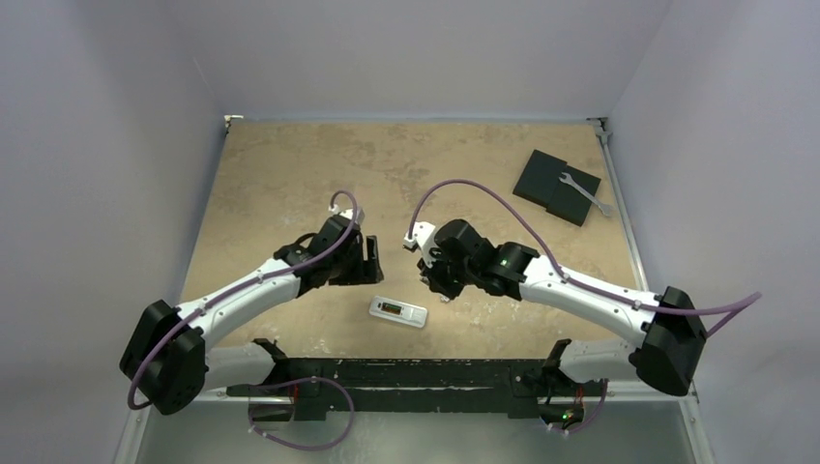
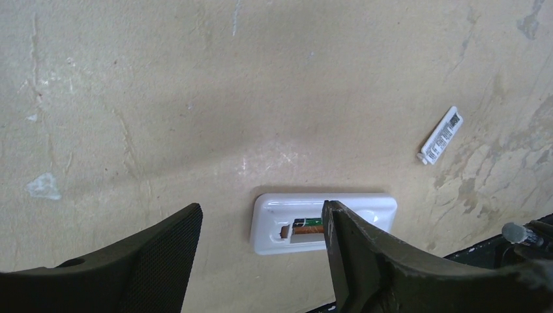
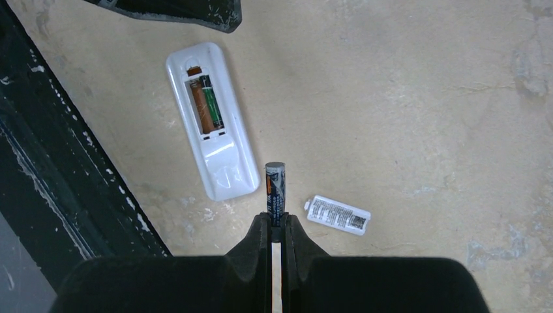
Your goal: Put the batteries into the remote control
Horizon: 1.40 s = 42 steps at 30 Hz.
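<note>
remote control: I find it face-down between the arms, bay open so cells can drop in.
seated battery: lies in the bay.
right gripper: pinches the second battery by one end, leaving its length free for insertion.
left gripper: spread, empty, above the remote control.

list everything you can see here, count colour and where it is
remote: 1, white, back up with its battery bay open, near the table's near edge
battery in remote: 1, green and copper, in the bay
held battery: 1, dark with orange, in the right arm's jaws
cover: 1, white with a label, on the table beside the remote
pads: 2, black, far right corner
wrench: 1, silver, lying across the pads
table: 1, tan
left arm: 1, white and black, jaws open near the remote
right arm: 1, white and black, jaws shut on the held battery
</note>
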Motion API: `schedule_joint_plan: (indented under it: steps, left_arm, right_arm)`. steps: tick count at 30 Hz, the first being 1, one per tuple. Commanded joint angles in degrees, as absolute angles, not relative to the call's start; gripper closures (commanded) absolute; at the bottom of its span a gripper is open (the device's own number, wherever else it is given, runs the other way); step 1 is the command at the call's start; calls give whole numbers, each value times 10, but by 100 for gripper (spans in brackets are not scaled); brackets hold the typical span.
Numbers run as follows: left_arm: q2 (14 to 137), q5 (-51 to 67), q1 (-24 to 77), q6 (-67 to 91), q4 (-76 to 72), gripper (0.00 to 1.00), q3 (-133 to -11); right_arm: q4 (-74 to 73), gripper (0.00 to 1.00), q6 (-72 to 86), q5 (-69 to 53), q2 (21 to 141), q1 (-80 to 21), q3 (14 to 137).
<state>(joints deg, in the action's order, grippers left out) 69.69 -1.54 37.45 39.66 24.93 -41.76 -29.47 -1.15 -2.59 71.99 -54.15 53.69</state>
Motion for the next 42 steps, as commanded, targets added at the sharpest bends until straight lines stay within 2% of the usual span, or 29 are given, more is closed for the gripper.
schedule_joint_plan:
  steps: [1,5,6,7,10,25,42]
  left_arm:
    - [669,-10,361,414,236,31,-396]
    - [662,-3,351,421,228,28,-376]
    - [661,13,347,423,223,26,-371]
    - [660,22,343,425,218,17,-364]
    - [655,44,331,430,204,13,-351]
    - [633,178,276,459,110,14,-268]
    - [582,178,229,470,120,17,-234]
  right_arm:
    - [-277,96,-32,-48,739,-558,571]
    - [-271,96,-34,-52,761,-568,579]
    - [-269,96,-34,-56,767,-569,580]
    - [-267,96,-33,-59,775,-570,581]
    - [-264,96,-33,-62,791,-575,586]
    - [-257,95,-30,-73,872,-603,613]
    - [-255,92,-27,-101,940,-609,649]
